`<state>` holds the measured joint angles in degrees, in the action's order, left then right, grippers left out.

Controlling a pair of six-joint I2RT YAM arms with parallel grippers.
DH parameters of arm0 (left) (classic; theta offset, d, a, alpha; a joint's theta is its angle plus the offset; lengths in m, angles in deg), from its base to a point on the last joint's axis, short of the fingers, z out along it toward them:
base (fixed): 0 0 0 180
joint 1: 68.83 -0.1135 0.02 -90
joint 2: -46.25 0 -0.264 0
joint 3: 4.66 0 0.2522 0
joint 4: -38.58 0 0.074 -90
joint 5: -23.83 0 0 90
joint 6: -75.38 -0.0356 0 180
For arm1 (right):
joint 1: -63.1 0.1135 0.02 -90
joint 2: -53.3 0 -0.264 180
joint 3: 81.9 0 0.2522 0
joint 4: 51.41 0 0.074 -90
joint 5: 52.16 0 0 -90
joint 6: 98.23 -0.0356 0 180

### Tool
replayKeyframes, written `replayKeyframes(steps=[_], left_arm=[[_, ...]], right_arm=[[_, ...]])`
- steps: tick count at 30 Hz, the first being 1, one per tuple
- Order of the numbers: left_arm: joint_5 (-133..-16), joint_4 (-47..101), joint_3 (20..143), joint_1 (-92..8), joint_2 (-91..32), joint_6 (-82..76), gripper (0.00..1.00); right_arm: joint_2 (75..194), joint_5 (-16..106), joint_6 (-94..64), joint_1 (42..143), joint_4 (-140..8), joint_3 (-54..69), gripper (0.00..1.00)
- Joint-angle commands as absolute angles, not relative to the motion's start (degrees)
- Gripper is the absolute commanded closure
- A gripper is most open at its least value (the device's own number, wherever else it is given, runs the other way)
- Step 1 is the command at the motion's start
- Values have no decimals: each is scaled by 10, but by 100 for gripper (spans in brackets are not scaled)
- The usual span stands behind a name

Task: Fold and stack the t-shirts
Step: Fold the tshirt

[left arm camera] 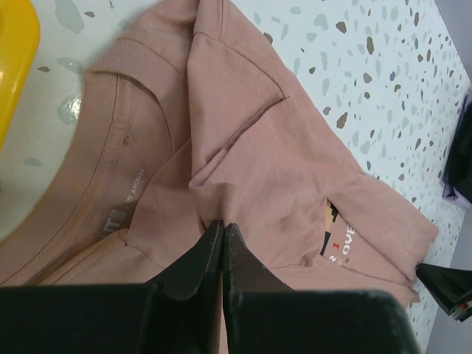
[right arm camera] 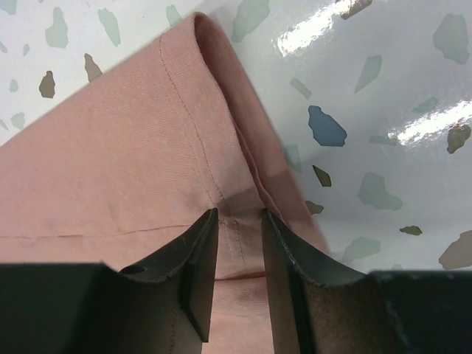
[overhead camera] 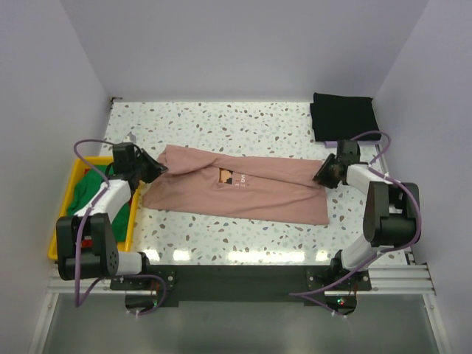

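From above, the pink t-shirt (overhead camera: 236, 193) lies stretched across the middle of the table (overhead camera: 221, 122), its long axis running from 9 o'clock to 3 o'clock. The left gripper (overhead camera: 157, 169) meets its 9 o'clock end and the right gripper (overhead camera: 324, 175) its 3 o'clock end. A folded black shirt (overhead camera: 343, 116) sits at the table's 1 o'clock corner, well apart. A yellow bin (overhead camera: 63, 214) holding a green garment (overhead camera: 88, 188) stands at 8 o'clock, just beside the left arm.

On the left wrist camera, the left gripper (left arm camera: 223, 228) has its jaws fully together, pinching a pucker of pink t-shirt (left arm camera: 280, 147) beside the collar (left arm camera: 110, 177). The printed graphic (left arm camera: 339, 240) shows at 4 o'clock of the pinch.

On the right wrist camera, the right gripper (right arm camera: 240, 221) is still partly open and closing, with the doubled hem of the pink t-shirt (right arm camera: 110, 169) running between the pads. It is not clamped yet, and the contact itself is partly hidden.

I judge this to be a lengthwise fold of the pink shirt, with only the left end held so far. The next move likely calls for both arms to lift together and carry the held edge toward 6 o'clock at an even pace, keeping the cloth taut so the fold lands straight
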<state>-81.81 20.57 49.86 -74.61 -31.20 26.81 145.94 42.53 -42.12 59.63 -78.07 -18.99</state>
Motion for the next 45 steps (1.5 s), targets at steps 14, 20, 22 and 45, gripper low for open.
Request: replayKeyframes(steps=[14, 20, 22, 45], left_arm=[[-839, 208, 512, -750, -307, 264, 100], [-840, 200, 525, -751, -308, 262, 100], [-838, 196, 534, -750, -307, 261, 100], [-811, 170, 649, -768, -328, 265, 100]], right_arm=[[1464, 421, -422, 599, -787, -154, 93], [1450, 421, -418, 599, -805, -142, 98], [1442, 414, -416, 598, -814, -135, 99], [1391, 380, -392, 562, -884, -85, 100]])
